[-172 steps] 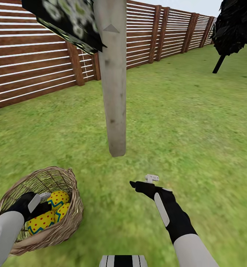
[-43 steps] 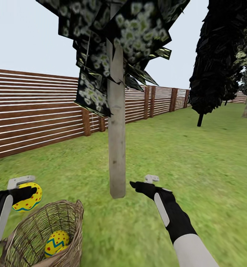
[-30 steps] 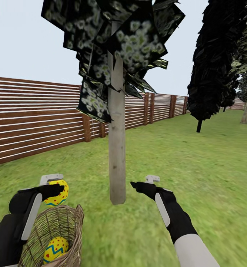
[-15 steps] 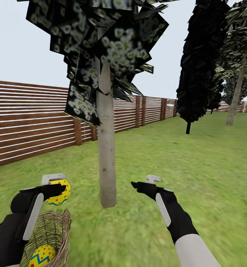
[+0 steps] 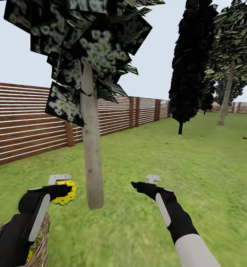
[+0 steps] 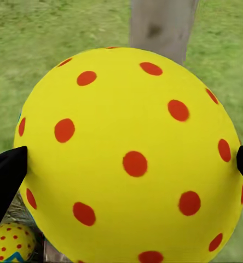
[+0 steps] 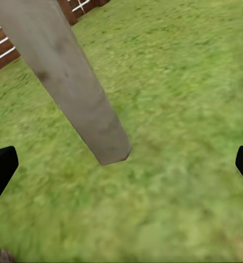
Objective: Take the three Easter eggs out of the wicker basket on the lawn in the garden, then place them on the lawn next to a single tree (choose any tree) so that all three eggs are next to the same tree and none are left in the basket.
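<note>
Left gripper, clamped on an Easter egg, has lifted clear of the wicker basket; the tree trunk stands just beyond it. Right gripper hangs open, empty.

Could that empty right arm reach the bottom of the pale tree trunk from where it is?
Probably yes. The right pincer hangs open and empty, level with the tree trunk base, with only bare lawn between them. The left pincer, holding an egg, is on the trunk's other side.
</note>
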Controlling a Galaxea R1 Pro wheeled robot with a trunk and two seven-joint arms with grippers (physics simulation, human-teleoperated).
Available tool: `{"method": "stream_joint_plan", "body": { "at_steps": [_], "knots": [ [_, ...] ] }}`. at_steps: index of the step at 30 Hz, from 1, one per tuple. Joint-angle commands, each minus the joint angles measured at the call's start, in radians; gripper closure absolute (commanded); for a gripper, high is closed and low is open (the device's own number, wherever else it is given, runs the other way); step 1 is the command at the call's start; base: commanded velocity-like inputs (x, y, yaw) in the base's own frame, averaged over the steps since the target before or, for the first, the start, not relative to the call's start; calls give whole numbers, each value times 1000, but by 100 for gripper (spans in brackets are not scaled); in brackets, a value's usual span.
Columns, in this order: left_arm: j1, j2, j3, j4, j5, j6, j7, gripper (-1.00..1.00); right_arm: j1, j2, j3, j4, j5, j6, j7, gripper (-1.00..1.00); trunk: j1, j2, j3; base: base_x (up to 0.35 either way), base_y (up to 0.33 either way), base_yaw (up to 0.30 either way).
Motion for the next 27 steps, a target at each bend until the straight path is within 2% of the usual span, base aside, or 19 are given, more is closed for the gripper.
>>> {"method": "stream_joint_plan", "body": {
  "at_steps": [1, 9, 15, 19, 21, 25, 27],
  "knots": [
    [-1, 0, -2, -1, 10, 4, 10, 100, 0, 0, 0, -2, -5, 4, 1, -100, 0, -1, -1, 0, -284, 0],
    [-1, -2, -7, -1, 10, 4, 11, 100, 0, 0, -1, -1, -4, 4, 2, -100, 0, -1, 6, 0, -298, -115],
    [-1, -2, -52, 2, 8, 4, 11, 100, 0, 0, -2, -1, -4, 4, 2, -100, 0, -1, 13, 92, -310, -187],
    [-3, -2, -58, 25, 5, 4, 11, 100, 0, -2, -6, -1, -6, 5, 2, -100, 0, -1, 19, 168, -296, -189],
    [-11, -3, -57, 77, 5, 4, 11, 100, 0, -7, -8, -1, -9, 5, 3, -100, 0, -1, 22, 190, -283, -190],
    [-93, -4, -56, 310, 7, 4, 12, 100, 0, -17, -11, -1, -14, 5, 4, -100, 0, -1, 27, 204, -255, -191],
    [-119, -5, -56, 386, 8, 4, 13, 100, 0, -18, -12, -1, -14, 6, 3, -100, 0, -1, 30, 222, -217, -191]
  ]
}}
